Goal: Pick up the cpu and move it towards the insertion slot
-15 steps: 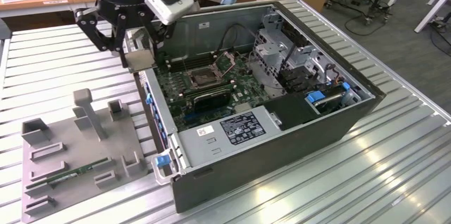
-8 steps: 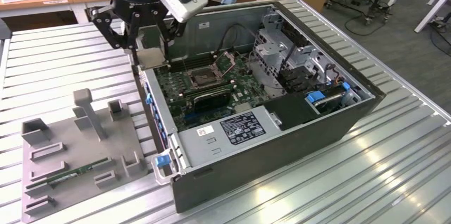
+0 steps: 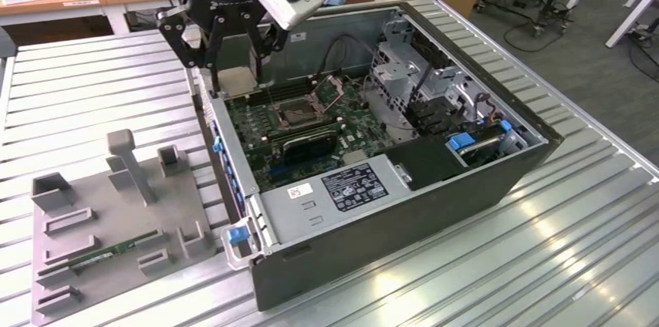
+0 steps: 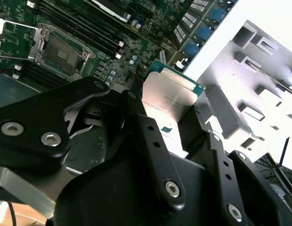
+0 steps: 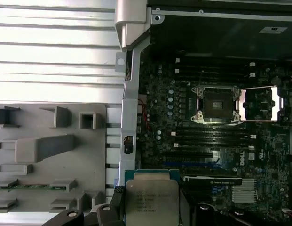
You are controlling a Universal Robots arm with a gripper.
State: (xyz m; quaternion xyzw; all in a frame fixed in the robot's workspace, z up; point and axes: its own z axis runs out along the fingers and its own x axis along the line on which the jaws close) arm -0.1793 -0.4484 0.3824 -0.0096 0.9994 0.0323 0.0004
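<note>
Silver-topped cpu (image 4: 170, 96): count 1, with a green rim, gripped at two opposite edges and lifted clear of every surface. In the first wrist view the cpu (image 5: 153, 197) hangs over the edge of the green motherboard (image 5: 183, 155), right by the case's side wall.

Gripper (image 4: 169, 107): count 1. Its black fingers (image 4: 148, 132) are drawn in to the chip's width and clamp it between them. They touch nothing else that I can see. In the exterior view the gripper (image 3: 234, 65) sits above the case corner toward the exterior view's left.

Insertion slot (image 5: 216, 103): count 1. It has a dark centre and a silvery frame, and its load plate (image 5: 261, 103) is flipped open beside it. The cpu is not over the slot but off to one side, with rows of long black memory slots (image 5: 207, 141) between them. The slot also shows in the second wrist view (image 4: 61, 49) and in the exterior view (image 3: 299, 111).

Open computer case (image 3: 412, 211): count 1, lying on a ribbed metal table (image 3: 576, 211).

Grey fixture tray (image 3: 103, 211): count 1, beside the case on the exterior view's left, carrying one green memory stick (image 3: 103, 254).
</note>
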